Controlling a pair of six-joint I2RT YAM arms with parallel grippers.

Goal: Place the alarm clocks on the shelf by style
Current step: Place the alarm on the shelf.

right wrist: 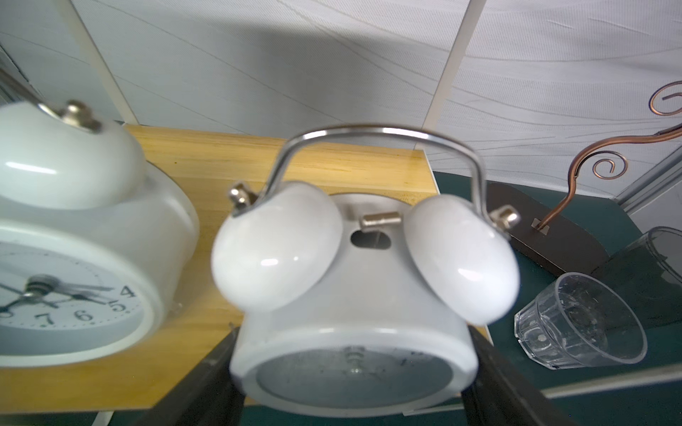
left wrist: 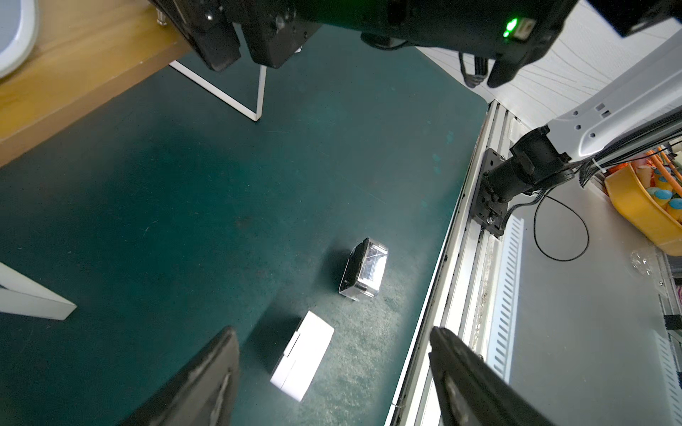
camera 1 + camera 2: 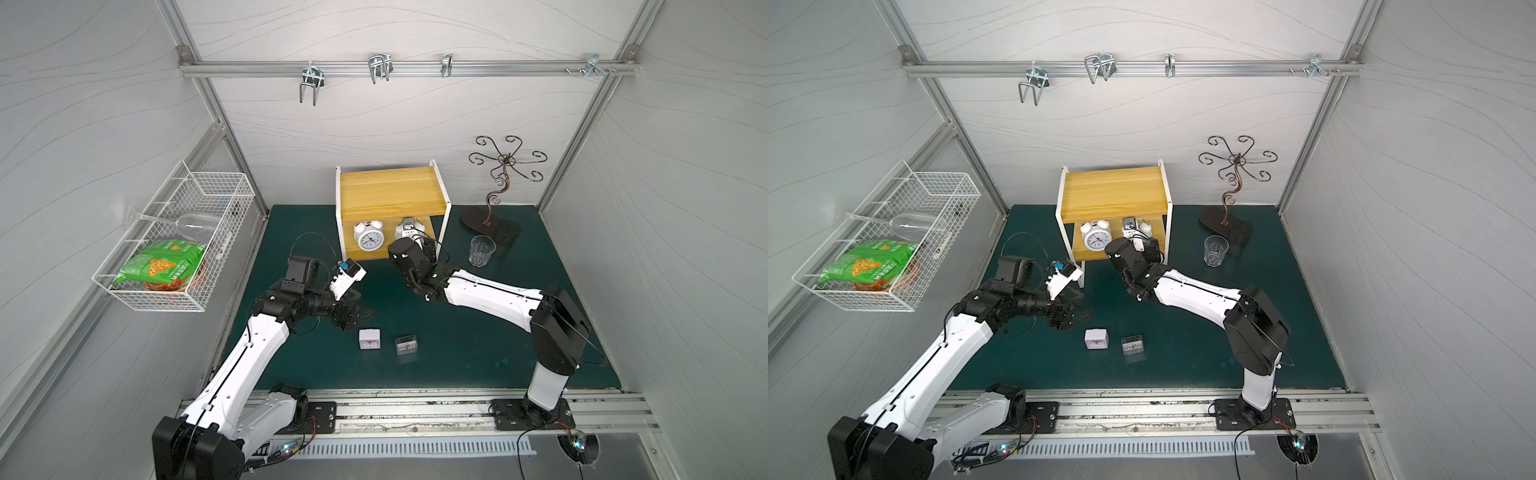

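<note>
I am reaching into the two-tier shelf (image 3: 390, 187) of yellowish wooden boards on a thin white metal frame, which is standing at the middle of the dark green worktop's (image 3: 457, 332) back edge. My right gripper (image 1: 350, 354) is clasping a round white twin-bell alarm clock (image 1: 350, 287) at the right end of the lower board, with one black finger (image 1: 210, 380) pressing on each side of its body. I cannot tell whether the clock is resting on the wood or is lifted off it. Just beside it, at the left end of the same board, the second round white twin-bell clock (image 3: 368, 237) is standing upright and facing the worktop's front edge. My left gripper (image 3: 356, 318) is hanging above the worktop left of centre, its fingers spread wide and holding nothing. Just beside its tips a white square plastic clock (image 3: 369, 338) is sitting on the worktop. Near it, toward the right edge but not touching it, a transparent-cased square clock (image 3: 406, 345) is sitting. Both are sitting between the worktop's centre and its front edge. A clear drinking glass (image 3: 482, 250) is standing near the shelf's right side, in front of a dark scrolled metal stand (image 3: 478, 218).
</note>
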